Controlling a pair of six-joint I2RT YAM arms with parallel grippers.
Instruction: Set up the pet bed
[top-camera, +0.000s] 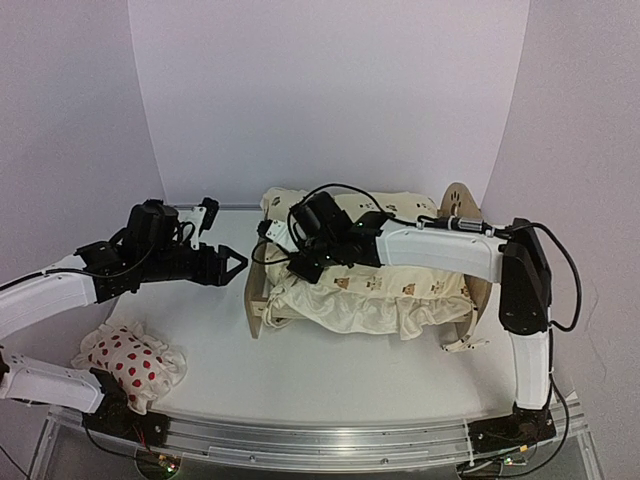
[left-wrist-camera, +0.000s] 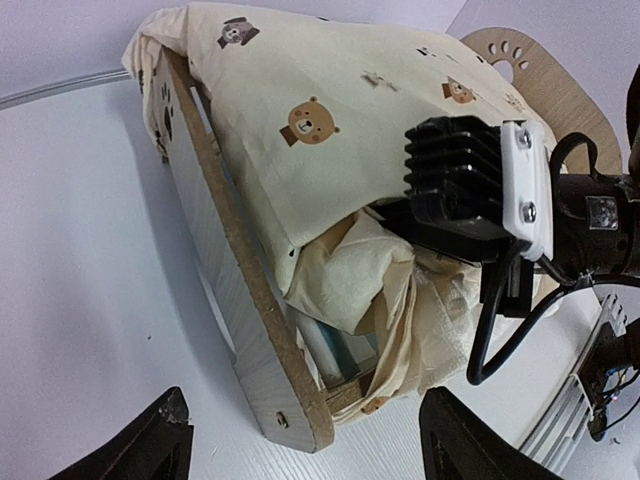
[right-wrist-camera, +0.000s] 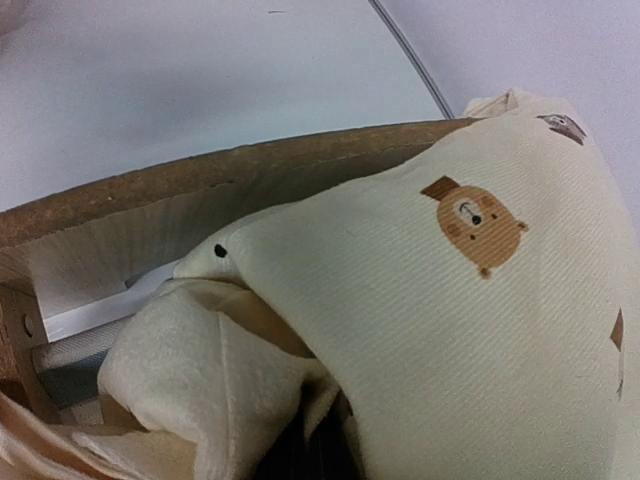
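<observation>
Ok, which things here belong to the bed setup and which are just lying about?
In the job: pet bed, bear-print blanket on it, right gripper pinching the blanket.
Lying about: red-spotted pillow, off to the left; left gripper, open, empty.

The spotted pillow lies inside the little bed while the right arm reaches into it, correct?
No. The spotted pillow lies on the table, outside the pet bed, near the left arm; the top view shows it. The right arm does reach into the bed.

The blanket (top-camera: 380, 290) covers most of the pet bed (top-camera: 257, 297) and swallows the tips of the right fingers (top-camera: 305, 268).
</observation>
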